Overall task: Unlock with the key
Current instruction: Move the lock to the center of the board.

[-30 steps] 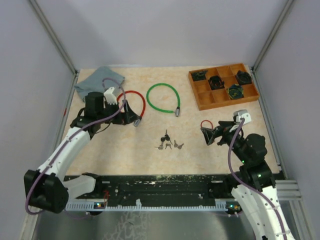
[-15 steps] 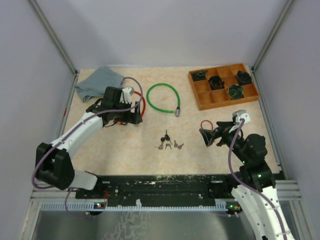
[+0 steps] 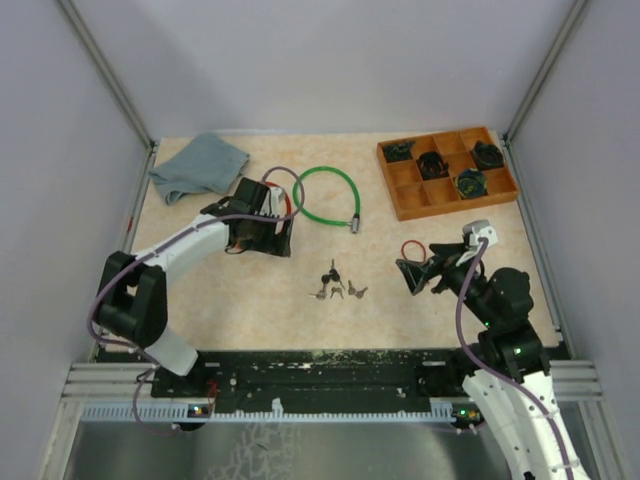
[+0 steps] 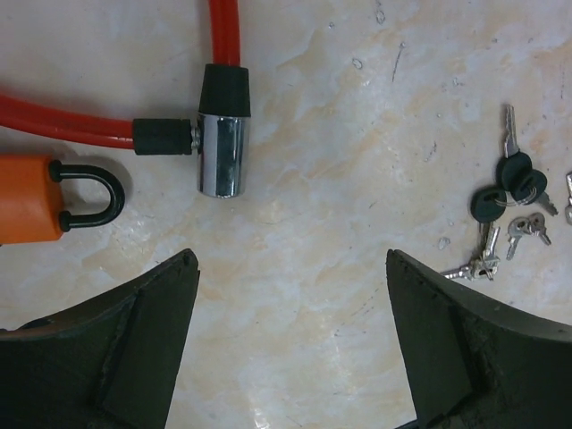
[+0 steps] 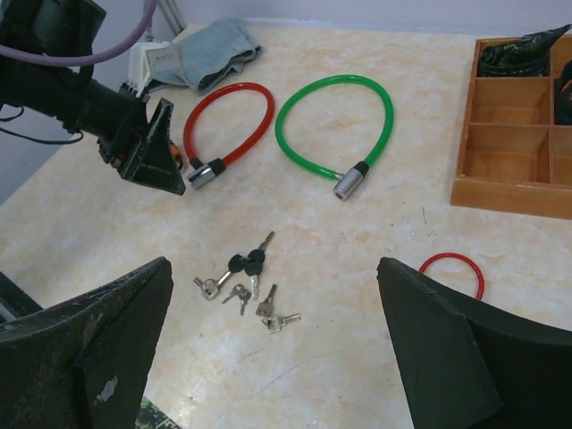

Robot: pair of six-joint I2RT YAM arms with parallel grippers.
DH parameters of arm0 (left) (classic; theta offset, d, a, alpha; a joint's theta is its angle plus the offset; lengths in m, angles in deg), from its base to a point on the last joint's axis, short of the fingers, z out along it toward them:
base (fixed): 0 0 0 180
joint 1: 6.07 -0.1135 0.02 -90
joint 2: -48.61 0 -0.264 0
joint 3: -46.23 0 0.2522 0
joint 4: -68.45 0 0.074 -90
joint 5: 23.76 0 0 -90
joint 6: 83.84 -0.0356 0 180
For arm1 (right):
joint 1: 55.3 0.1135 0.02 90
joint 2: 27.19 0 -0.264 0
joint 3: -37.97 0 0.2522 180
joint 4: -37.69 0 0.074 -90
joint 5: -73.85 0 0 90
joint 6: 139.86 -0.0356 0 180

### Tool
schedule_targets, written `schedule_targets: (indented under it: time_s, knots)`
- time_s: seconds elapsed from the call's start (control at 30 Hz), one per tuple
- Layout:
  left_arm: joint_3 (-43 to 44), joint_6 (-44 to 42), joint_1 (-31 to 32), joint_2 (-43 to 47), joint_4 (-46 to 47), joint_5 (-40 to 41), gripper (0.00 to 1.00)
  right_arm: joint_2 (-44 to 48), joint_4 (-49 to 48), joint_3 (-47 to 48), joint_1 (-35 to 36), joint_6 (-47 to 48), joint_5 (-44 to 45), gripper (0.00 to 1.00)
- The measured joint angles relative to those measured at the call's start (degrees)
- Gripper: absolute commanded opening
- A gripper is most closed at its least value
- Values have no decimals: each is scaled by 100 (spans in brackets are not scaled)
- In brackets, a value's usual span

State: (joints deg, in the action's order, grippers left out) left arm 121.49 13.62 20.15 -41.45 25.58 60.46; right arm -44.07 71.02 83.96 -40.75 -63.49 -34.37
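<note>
We are hovering the wide-open, empty left tool [image 4: 290,259] beside the red cable lock [image 4: 223,152], the keys [image 4: 509,214] lying on the counter [image 3: 230,300] to its right, about midway to the equally open right tool [image 3: 410,273].

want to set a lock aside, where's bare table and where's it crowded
Bare: the back strip between the cloth and the wooden tray, behind the green cable lock; and the near strip in front of the keys. Crowded: the red cable lock by the left gripper, and the small red ring by the right gripper.
</note>
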Motion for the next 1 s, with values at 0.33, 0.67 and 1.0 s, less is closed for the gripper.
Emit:
schedule_targets:
  time_s: [0.33,0.67,1.0]
  knots:
    - [-4,326,87,-260,210,-223,90,-350,48,2,-4,-101,96,98]
    - [-1401,1139,146,772,1547,-448,90,-2409,636,136,-9,-459,645,98]
    - [-2566,1705,146,1694,2861,-756,93,-3722,369,160,-9,-726,1351,98]
